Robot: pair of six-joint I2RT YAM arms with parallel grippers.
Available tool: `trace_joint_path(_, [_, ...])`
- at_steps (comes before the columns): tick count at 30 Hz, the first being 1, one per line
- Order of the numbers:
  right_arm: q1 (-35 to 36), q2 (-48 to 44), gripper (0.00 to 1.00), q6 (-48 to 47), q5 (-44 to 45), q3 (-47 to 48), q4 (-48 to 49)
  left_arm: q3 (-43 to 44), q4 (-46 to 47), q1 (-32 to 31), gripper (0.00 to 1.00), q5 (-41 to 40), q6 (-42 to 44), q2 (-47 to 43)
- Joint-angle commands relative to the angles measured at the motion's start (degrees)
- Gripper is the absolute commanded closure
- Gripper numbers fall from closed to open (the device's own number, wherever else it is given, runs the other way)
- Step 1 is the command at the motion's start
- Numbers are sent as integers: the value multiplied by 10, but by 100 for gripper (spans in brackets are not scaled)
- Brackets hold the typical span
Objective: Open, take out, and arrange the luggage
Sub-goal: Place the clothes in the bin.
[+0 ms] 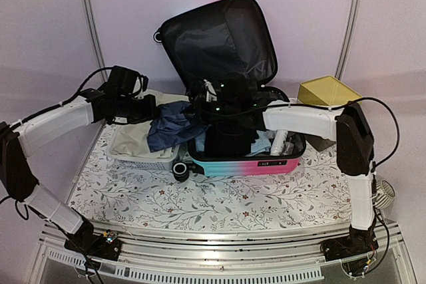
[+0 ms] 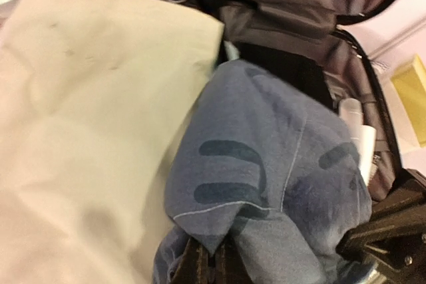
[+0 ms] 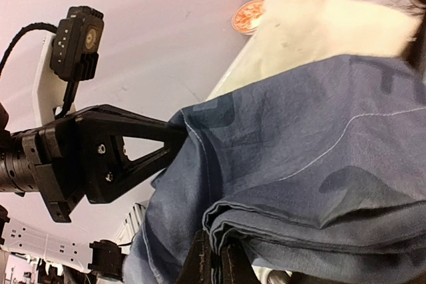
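- Top external view: we see the luggage (image 1: 243, 165) at frame centre on the floral table (image 1: 219, 197). Its lid stands up toward the back wall, with black lining showing and clothes and white items inside.
- Blue garment (image 1: 170, 129) spans from the luggage's left edge over the white basket (image 1: 152, 159) just left of it. A cream cloth (image 1: 130, 141) lies in the basket.
- Left wrist view: left gripper (image 2: 212, 261), bottom of frame, is clamped narrow on a fold of the blue garment.
- Right wrist view: right gripper (image 3: 214, 261), bottom centre, is pinched tight on another fold.
- Yellow-topped box (image 1: 327, 90) sits right of the luggage.
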Motion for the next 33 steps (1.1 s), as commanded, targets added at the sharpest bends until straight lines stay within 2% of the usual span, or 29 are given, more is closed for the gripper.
trace_joint_path(1, [35,73,98,15,11,85,43,-65,14,40,100,-48,31,-62])
trace_joint_path(4, [56,91,97,21,20,98,35,-116,11,73,100,-51,35,-101])
trace_joint_path(8, [86,37,89,50,65,-37,114,-164,13,112,100,-27,49,-129])
trace_joint_path(9, [91,29,80,54,70,-54,123,-171,14,118,100,-20,55,-130])
trace_joint_path(10, [95,23,64,51,75,-63,122,-175,15,120,100,-12,62,-129])
trace_joint_path(11, [95,15,53,49,81,-73,121,-176,12,121,96,-6,67,-128])
trace_joint_path(12, [95,5,44,47,92,-86,121,-175,6,122,87,-3,69,-124])
trace_joint_path(13, [94,-8,38,45,104,-97,120,-171,-1,123,74,-5,70,-122])
trace_joint_path(15, [90,-34,33,34,123,-120,119,-162,-17,122,35,-15,74,-122])
trace_joint_path(16, [86,-47,32,32,127,-130,119,-158,-21,122,22,-19,83,-125])
trace_joint_path(18, [75,-69,32,35,130,-154,120,-136,-35,123,8,-32,101,-128])
trace_joint_path(19, [70,-81,33,37,131,-167,122,-123,-44,126,6,-32,116,-125])
trace_joint_path(21, [63,-109,33,43,132,-195,133,-98,-53,132,6,-13,147,-115])
trace_joint_path(24, [55,-138,32,44,134,-231,143,-69,-40,149,12,50,177,-82])
trace_joint_path(30, [39,-173,33,43,122,-262,146,-15,5,185,41,159,218,44])
trace_joint_path(32, [37,-176,33,42,112,-262,145,10,0,188,41,202,241,84])
trace_joint_path(33, [36,-177,33,42,108,-262,145,20,-2,188,37,222,252,99])
